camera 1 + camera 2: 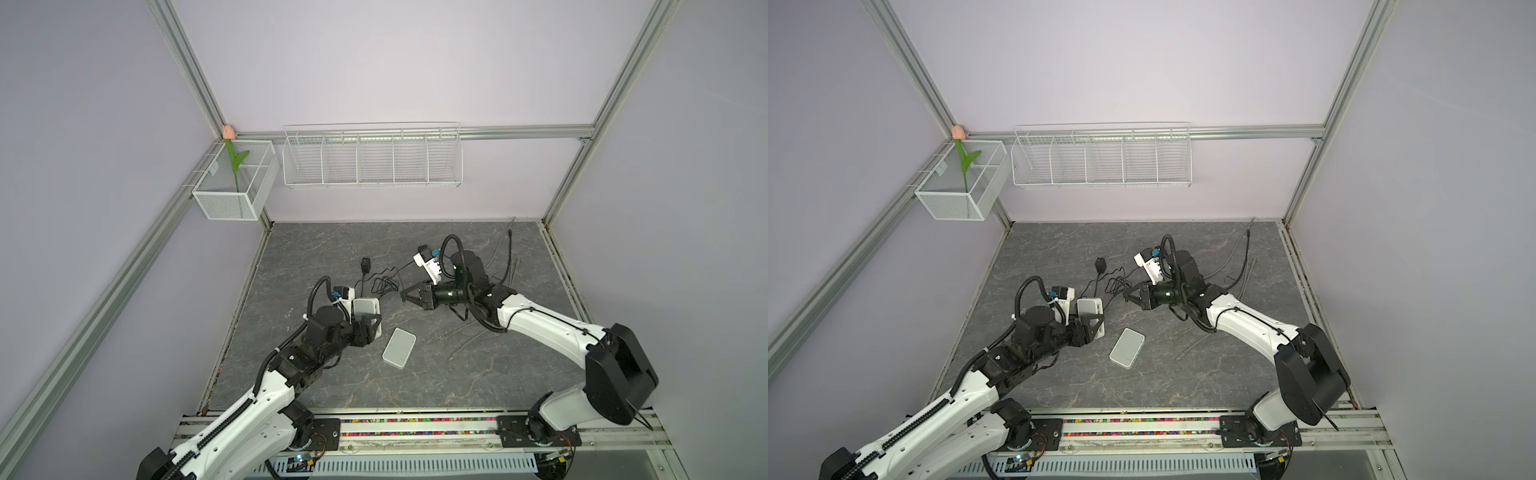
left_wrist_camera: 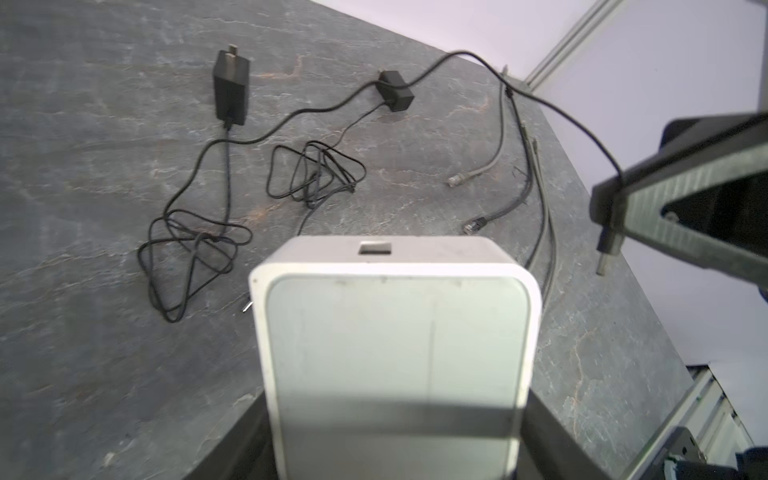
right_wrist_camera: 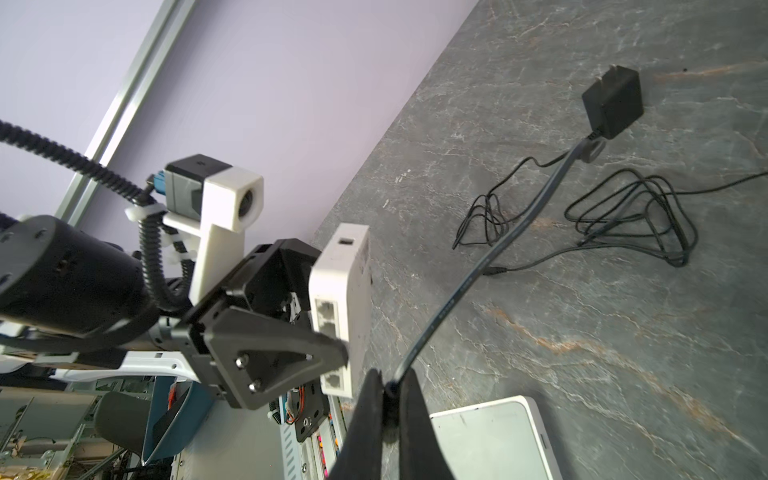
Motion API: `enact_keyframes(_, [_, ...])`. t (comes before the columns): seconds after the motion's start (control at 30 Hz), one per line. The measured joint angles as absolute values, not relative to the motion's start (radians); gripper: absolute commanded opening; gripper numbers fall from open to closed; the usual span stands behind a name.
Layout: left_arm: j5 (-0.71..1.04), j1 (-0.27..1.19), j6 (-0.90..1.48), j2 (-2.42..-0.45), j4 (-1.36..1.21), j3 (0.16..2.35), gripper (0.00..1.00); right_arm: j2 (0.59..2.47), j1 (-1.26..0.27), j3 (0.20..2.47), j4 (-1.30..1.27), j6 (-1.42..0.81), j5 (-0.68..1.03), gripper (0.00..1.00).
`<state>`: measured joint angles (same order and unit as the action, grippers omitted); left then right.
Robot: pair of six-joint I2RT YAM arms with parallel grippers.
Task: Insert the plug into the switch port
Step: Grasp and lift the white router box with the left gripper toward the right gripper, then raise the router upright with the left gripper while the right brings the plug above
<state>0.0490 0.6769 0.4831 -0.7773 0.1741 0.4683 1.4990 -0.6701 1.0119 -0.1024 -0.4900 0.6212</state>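
While the left hand [image 1: 368,318] clasps the switch [image 2: 390,353] off the bench [image 1: 457,386], the right hand [image 1: 404,294] pinches the cable [image 3: 457,299], apparently just behind the plug [image 2: 601,259]; gripped so thinly, it could swivel and miss the port [image 2: 375,248]

switch [image 2: 395,353] white/grey | cable [image 3: 442,316] blk | adapter [image 2: 231,89] blk | tabletop [image 1: 415,386] grey marble veins | wall [image 1: 374,62] lilac

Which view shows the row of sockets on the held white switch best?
The right wrist view: the sockets face that camera, though partly covered. The left wrist view shows only the switch's flat face; neither top view shows them.
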Motion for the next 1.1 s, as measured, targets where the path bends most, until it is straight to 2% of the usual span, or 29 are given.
enact_keyframes(0.17, [0.06, 0.768, 0.416, -0.667, 0.052, 0.374, 0.0, 1.494, -0.69, 1.03, -0.121, -0.49, 0.639, 0.07])
enact_keyframes(0.47, [0.105, 0.775, 0.327, -0.467, -0.105, 0.248, 0.0, 1.464, -0.74, 1.029, -0.197, -0.499, 0.669, 0.07])
enact_keyframes(0.77, [0.178, 0.778, 0.281, -0.45, -0.181, 0.222, 0.0, 1.463, -0.786, 1.028, -0.293, -0.507, 0.708, 0.07])
enact_keyframes(1.1, [0.181, 0.79, 0.234, -0.448, -0.238, 0.194, 0.0, 1.464, -0.795, 1.028, -0.379, -0.546, 0.716, 0.07])
